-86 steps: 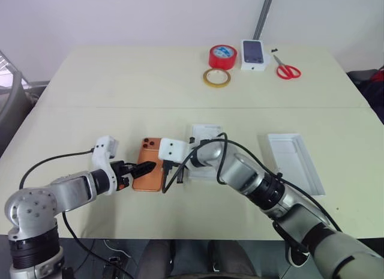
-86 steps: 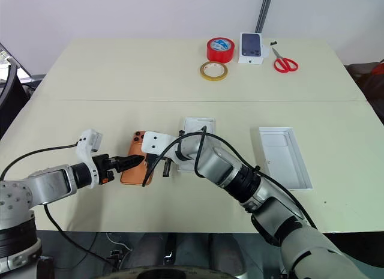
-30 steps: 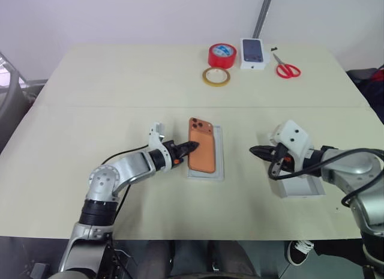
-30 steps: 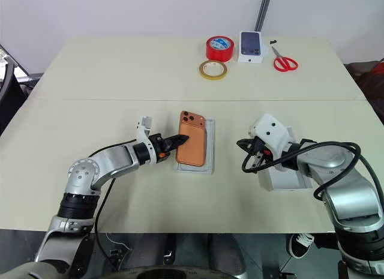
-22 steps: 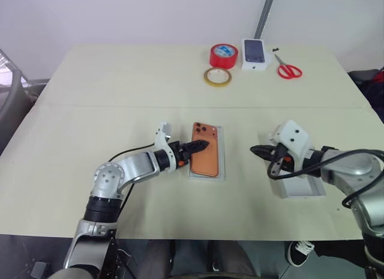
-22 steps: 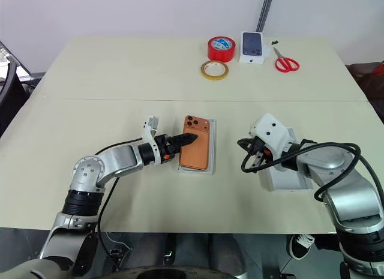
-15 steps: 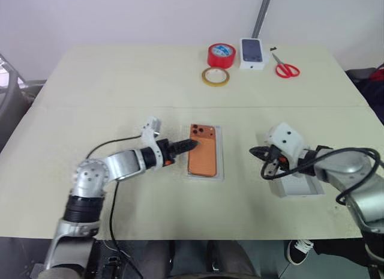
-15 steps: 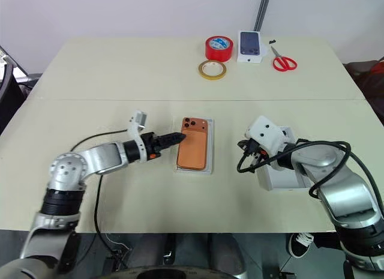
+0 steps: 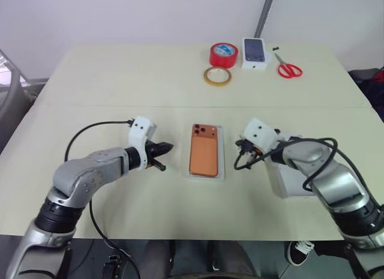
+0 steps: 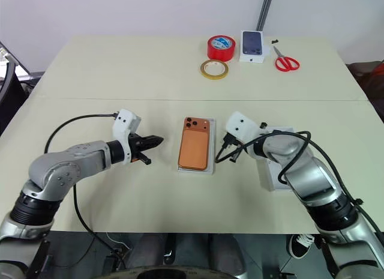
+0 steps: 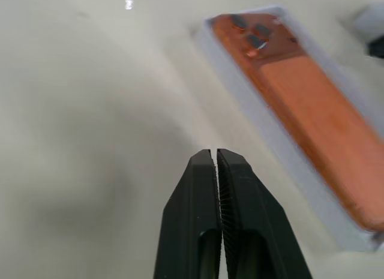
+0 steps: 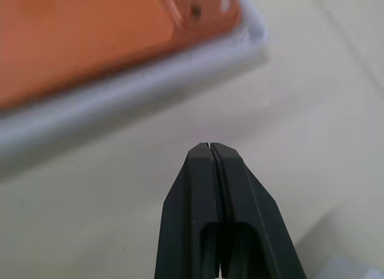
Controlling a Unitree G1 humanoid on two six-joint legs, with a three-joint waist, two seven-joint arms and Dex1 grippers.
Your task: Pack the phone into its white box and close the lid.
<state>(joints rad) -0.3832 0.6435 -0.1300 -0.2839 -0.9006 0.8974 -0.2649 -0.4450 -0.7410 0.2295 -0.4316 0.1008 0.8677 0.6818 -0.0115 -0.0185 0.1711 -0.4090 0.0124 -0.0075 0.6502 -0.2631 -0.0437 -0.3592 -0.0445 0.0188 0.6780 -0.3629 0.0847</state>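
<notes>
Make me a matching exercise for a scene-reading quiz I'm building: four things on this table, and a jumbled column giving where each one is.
Things:
1. phone
2. lid
3. scissors
4. yellow tape ring

Places:
A. far right corner of the table
B. lying camera side up in the white box
C. just in front of the red tape roll
D. partly hidden under the right arm

Pairs: 1-B, 2-D, 3-A, 4-C
</notes>
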